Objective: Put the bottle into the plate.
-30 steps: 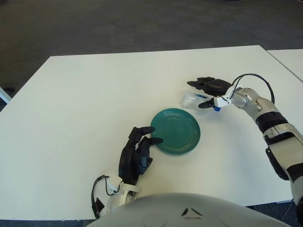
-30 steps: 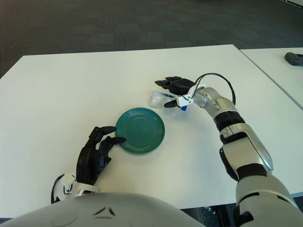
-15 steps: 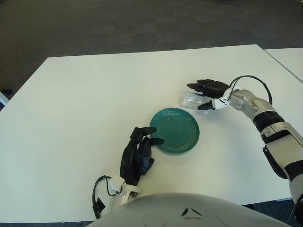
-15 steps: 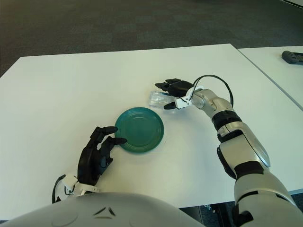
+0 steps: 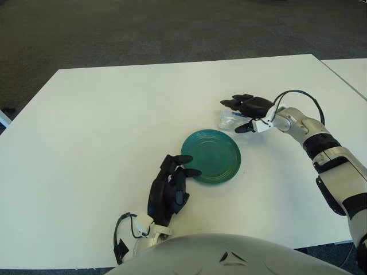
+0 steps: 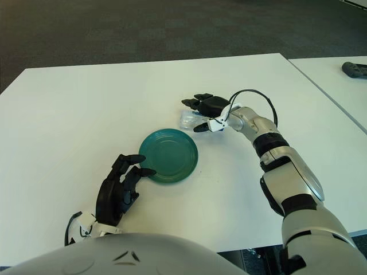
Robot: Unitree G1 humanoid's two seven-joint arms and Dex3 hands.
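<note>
Clear bottle (image 5: 230,119) under open right hand (image 5: 246,109), beyond green plate (image 5: 211,156); left hand (image 5: 170,189) relaxed; rt eye only: dark object (image 6: 355,69).

A clear plastic bottle (image 5: 230,119) lies on its side right of centre — apparently touching the table, though fingers cover most of it. Just below-left sits a round dark-green plate (image 5: 211,156) — flat, holding nothing.

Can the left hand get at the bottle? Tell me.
Probably not easily: the left hand sits at the near-left rim of the plate, which lies between it and the bottle, already under the right hand.
</note>
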